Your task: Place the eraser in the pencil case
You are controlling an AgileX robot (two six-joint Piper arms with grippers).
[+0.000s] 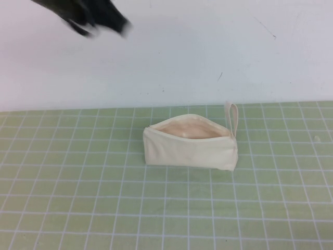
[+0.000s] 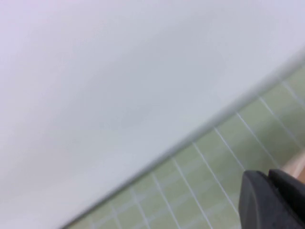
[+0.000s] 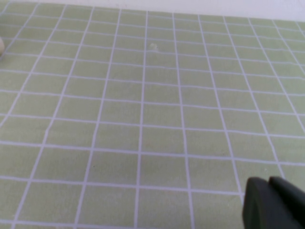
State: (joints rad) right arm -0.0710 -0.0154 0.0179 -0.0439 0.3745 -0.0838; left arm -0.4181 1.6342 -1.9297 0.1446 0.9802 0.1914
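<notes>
The pencil case (image 1: 190,146), a cream-white fabric pouch, lies on the green grid mat with its zip open and its peach lining showing. Its loop strap (image 1: 231,119) stands up at its right end. The eraser is not in view in any frame. My left gripper (image 1: 104,21) is raised high at the far left, well above and behind the pouch, and looks blurred. In the left wrist view its fingers (image 2: 269,175) are together with nothing seen between them. My right gripper (image 3: 269,181) is out of the high view; its fingers are shut and empty over bare mat.
The green grid mat (image 1: 104,208) covers the table up to a white wall (image 1: 208,52) at the back. A small pale speck (image 1: 316,137) lies on the mat to the right of the pouch, and it also shows in the right wrist view (image 3: 153,46).
</notes>
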